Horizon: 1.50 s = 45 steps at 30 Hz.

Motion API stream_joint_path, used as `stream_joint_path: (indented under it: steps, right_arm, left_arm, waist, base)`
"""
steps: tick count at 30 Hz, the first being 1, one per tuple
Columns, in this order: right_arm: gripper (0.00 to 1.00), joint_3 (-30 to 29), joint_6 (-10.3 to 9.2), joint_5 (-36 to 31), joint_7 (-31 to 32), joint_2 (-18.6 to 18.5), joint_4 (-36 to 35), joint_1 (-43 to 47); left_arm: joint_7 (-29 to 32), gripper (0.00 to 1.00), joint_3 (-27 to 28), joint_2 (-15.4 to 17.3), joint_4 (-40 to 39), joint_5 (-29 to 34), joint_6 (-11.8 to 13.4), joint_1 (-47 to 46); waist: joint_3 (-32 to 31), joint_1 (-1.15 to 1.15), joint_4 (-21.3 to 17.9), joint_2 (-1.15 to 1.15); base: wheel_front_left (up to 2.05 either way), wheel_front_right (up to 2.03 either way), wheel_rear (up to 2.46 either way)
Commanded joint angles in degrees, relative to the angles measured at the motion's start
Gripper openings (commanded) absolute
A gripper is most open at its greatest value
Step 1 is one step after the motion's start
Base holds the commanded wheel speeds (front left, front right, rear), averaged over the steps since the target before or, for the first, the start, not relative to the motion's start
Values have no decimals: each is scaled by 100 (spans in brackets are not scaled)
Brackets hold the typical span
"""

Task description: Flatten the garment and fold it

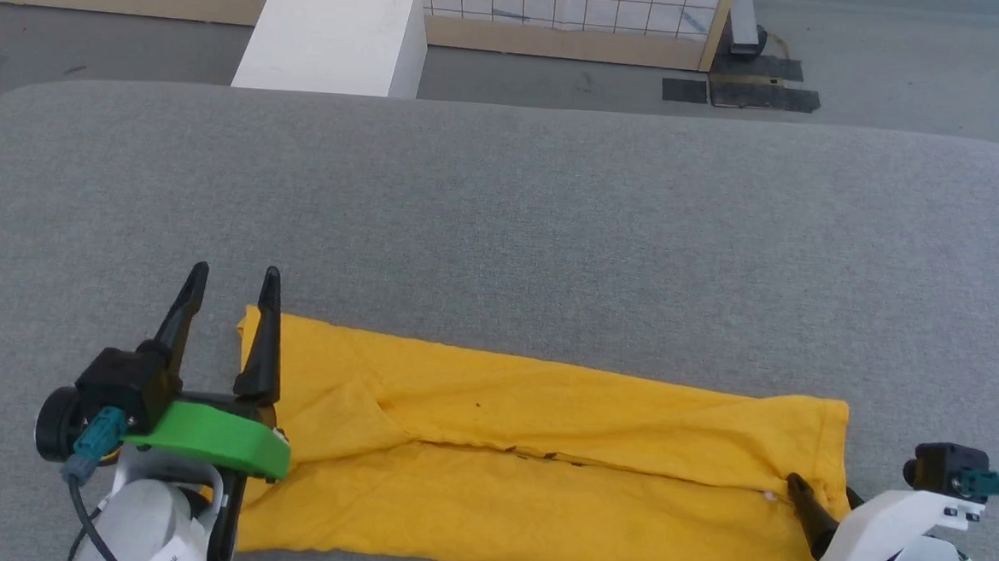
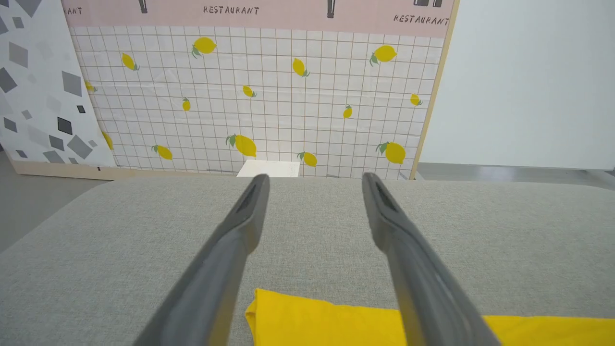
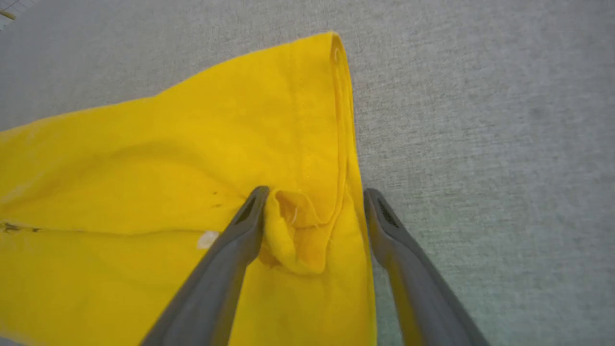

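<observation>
A white box (image 1: 333, 28) is standing beyond the grey padded table (image 1: 554, 215). A lemon-patterned panel (image 2: 269, 96) is standing behind it.

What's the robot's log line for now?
garment: folded strip on grey surface | left pincer: open, over left end | right pincer: open, astride hem bunch

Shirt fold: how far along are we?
Done: the garment lies flat on the table, folded lengthwise into a long strip. In hand: nothing gripped; left gripper and right gripper stand open at its two ends. Left: the crosswise folds, it seems.
</observation>
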Motion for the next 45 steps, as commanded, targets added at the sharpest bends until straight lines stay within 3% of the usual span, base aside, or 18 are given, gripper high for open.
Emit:
stream_joint_path:
  steps: [1, 3, 4, 5, 7, 8, 9, 17, 19, 24, 30, 31, 34, 40, 45]
  right_arm:
    - [100, 109, -8, -31, 223, 38, 119, 6]
    - [100, 199, -8, -29, 501, 38, 119, 57]
    - [84, 242, -8, 10, 629, 38, 88, 92]
    - [49, 269, -8, 19, 714, 38, 53, 123]
    - [23, 281, -8, -5, 813, 38, -68, 181]
    - [4, 260, -8, 9, 820, 38, -132, 204]
    - [0, 235, -8, -7, 811, 38, -182, 215]
    - [0, -346, -8, -322, 644, 38, -501, 87]
    - [0, -1041, -8, -1026, 599, 38, -622, -120]
    - [0, -1915, -8, -1967, 454, 38, -678, -432]
    - [0, -2552, -8, -2449, 451, 38, -527, -627]
    - [0, -2514, -8, -2073, 899, 38, -454, -586]
    - [0, -2322, -8, -1809, 1464, 38, -858, -384]
    - [0, -1544, -8, -658, 2470, 38, -2825, 192]
    - [0, -242, -8, -220, 3070, 38, -4433, 613]
  left_arm:
    - [-26, 100, 40, -53, 51, 75, -63, -90]
    - [-26, 100, 75, -108, 118, 117, -125, -87]
    - [-26, 100, 97, -135, 151, 136, -157, -85]
    - [-26, 100, 116, -153, 172, 154, -179, -82]
    - [-27, 100, 164, -193, 221, 176, -229, -69]
    - [-27, 100, 191, -210, 238, 194, -253, -60]
    - [-27, 100, 214, -223, 252, 209, -269, -51]
    - [-27, 100, 391, -333, 314, 304, -382, 25]
    - [-27, 100, 433, -377, 334, 353, -431, 24]
    - [-27, 100, 461, -431, 368, 395, -488, 4]
    - [-27, 100, 470, -498, 420, 438, -546, -15]
    - [-27, 100, 484, -513, 436, 451, -569, -7]
    - [-27, 100, 501, -514, 448, 468, -589, 2]
    - [-27, 100, 541, -508, 442, 482, -619, 18]
    - [-27, 100, 527, -527, 459, 497, -636, -21]
  waist:
    - [4, 0, 8, 0]
    - [17, 0, 16, 0]
    - [26, 0, 19, 0]
    - [32, 0, 20, 0]
    - [40, 0, 19, 0]
    - [40, 0, 15, 0]
    - [37, 0, 11, 0]
    - [1, 0, -25, 0]
    - [22, 0, -26, 0]
    - [65, 0, -17, 0]
    - [85, 0, 17, 0]
    - [87, 0, 24, 0]
    - [83, 0, 41, 0]
    - [73, 0, 89, 0]
    - [88, 0, 175, 0]
  base:
    - [0, 0, 0]
    - [0, 0, 0]
    - [0, 0, 0]
    - [0, 0, 0]
    - [0, 0, 0]
    - [0, 0, 0]
    - [0, 0, 0]
    - [0, 0, 0]
    - [0, 0, 0]
    - [0, 0, 0]
    - [0, 0, 0]
    - [0, 0, 0]
    - [0, 0, 0]
    - [0, 0, 0]
    - [0, 0, 0]
